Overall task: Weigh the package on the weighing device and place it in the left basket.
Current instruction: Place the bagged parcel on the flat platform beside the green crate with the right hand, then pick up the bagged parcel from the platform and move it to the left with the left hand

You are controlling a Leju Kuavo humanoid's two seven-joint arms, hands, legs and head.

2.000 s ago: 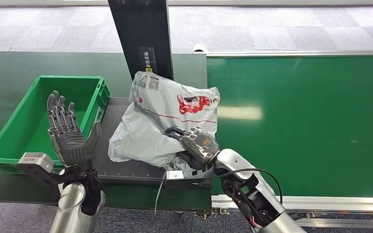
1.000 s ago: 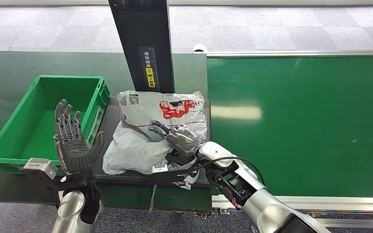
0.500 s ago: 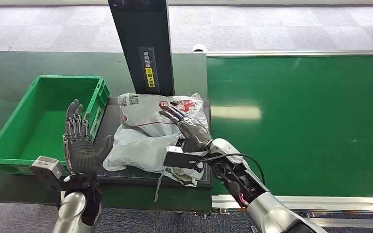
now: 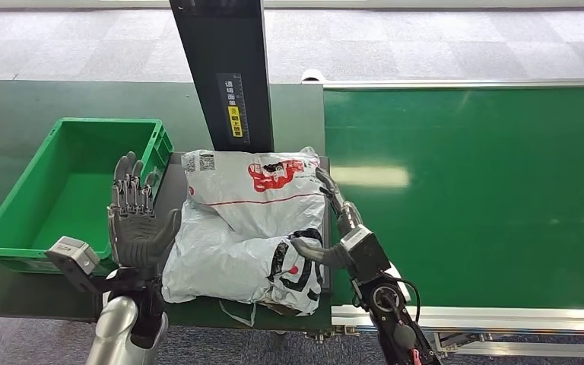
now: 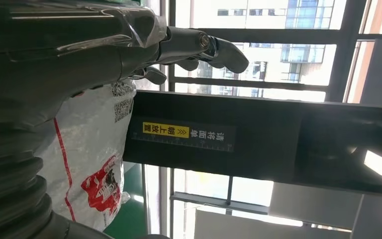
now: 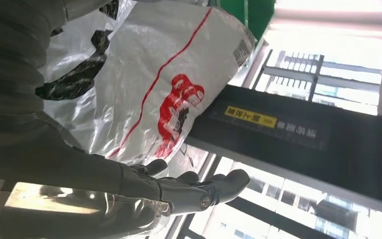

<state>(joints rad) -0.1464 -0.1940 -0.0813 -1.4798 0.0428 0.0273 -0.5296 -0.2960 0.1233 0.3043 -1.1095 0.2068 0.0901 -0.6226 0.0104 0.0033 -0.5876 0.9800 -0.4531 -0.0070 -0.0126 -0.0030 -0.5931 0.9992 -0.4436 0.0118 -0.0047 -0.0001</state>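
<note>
Flanking the package (image 4: 247, 224) on the scale (image 4: 169, 190), both hands stand wide, holding nothing.

Left hand (image 4: 135, 224) is just left of the package, right hand (image 4: 340, 228) at its right edge; its long axis runs near to far, basket (image 4: 15, 209) left.

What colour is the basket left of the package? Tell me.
The basket is bright green, clearest in the head view.

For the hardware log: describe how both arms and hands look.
Both arms are silver. The left hand and right hand are dark grey with segmented fingers, each carrying a grey camera block at the wrist. A black cable loops along the right forearm.
</note>
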